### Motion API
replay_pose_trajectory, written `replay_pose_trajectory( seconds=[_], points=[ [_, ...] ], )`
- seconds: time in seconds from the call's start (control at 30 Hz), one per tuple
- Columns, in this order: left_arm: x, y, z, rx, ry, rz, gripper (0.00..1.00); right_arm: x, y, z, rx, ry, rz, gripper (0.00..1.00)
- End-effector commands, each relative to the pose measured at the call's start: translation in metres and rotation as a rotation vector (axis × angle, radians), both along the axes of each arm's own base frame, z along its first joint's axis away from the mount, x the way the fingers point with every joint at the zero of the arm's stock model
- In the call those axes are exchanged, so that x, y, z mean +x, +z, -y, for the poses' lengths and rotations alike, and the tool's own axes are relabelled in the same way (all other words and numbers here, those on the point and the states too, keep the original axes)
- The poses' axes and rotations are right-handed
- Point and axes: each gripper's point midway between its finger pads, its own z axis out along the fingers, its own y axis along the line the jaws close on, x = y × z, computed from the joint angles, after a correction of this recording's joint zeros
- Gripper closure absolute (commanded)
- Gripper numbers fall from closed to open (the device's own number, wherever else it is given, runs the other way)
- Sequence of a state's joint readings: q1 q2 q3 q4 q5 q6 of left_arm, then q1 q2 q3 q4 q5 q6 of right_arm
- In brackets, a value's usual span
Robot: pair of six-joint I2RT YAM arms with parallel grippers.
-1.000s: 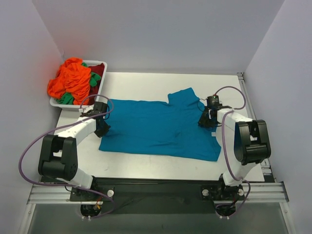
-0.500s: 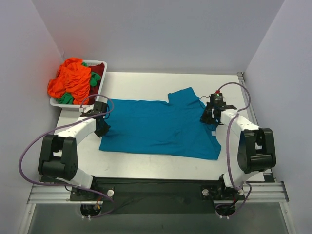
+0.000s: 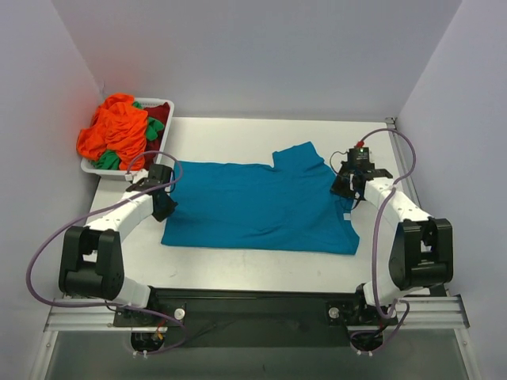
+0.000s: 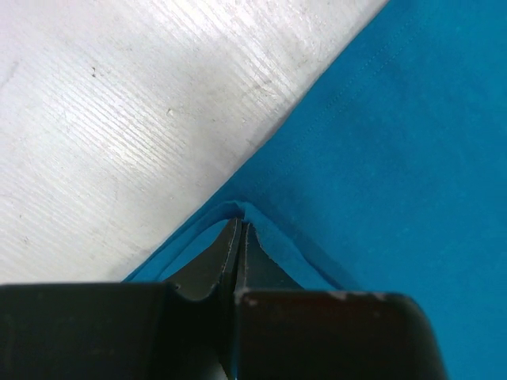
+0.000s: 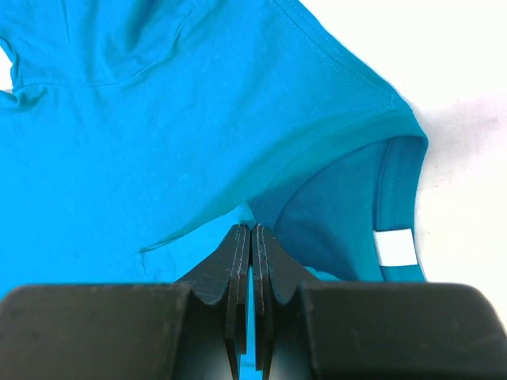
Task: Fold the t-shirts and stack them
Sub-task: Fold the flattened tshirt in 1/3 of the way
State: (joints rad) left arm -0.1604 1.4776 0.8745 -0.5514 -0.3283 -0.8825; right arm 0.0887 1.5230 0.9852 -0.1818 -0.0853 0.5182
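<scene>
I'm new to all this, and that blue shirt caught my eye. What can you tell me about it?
The teal-blue t-shirt lies partly folded on the table. It is soft cloth with stitched hems, and one sleeve points to the far side. A white label shows inside its neckline. The left gripper pinches its left edge, and the right gripper pinches cloth beside the collar.

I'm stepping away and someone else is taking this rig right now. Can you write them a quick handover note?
Left gripper: shut on the left edge of the teal t-shirt.
Right gripper: shut on the same shirt, beside its collar.
The teal t-shirt lies on the table, partly folded.
The other shirts, orange, green and dark red, are heaped in the white tray at the far left.
Done: one shirt laid out. Left: finish folding it, then fold and stack the rest.
</scene>
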Motion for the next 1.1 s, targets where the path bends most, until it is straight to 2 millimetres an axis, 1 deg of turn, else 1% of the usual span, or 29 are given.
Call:
replay_pose_trajectory(
  seconds=[0.0,0.1,0.23,0.37,0.6,0.9,1.07],
  points=[
    [0.011,0.027,-0.002,-0.007,0.005,0.073,1.00,0.005,0.029,0.008,-0.028,-0.008,0.065,1.00],
    [0.010,0.031,-0.003,-0.011,0.005,0.083,1.00,0.004,0.034,0.009,-0.027,-0.006,0.077,1.00],
    [0.010,0.033,-0.006,-0.009,0.011,0.089,1.00,0.005,0.047,0.010,-0.028,-0.007,0.108,1.00],
    [0.010,0.032,-0.009,-0.014,0.020,0.086,1.00,0.008,0.056,0.011,-0.034,-0.003,0.123,1.00],
    [0.016,0.036,-0.013,-0.024,0.023,0.096,1.00,0.007,0.055,0.016,-0.040,-0.008,0.115,1.00],
    [0.025,0.038,-0.015,-0.026,0.029,0.095,1.00,0.011,0.059,0.022,-0.034,-0.026,0.124,1.00],
    [0.032,0.036,-0.015,-0.023,0.024,0.089,1.00,0.012,0.052,0.023,-0.030,-0.026,0.107,1.00]
  ],
)
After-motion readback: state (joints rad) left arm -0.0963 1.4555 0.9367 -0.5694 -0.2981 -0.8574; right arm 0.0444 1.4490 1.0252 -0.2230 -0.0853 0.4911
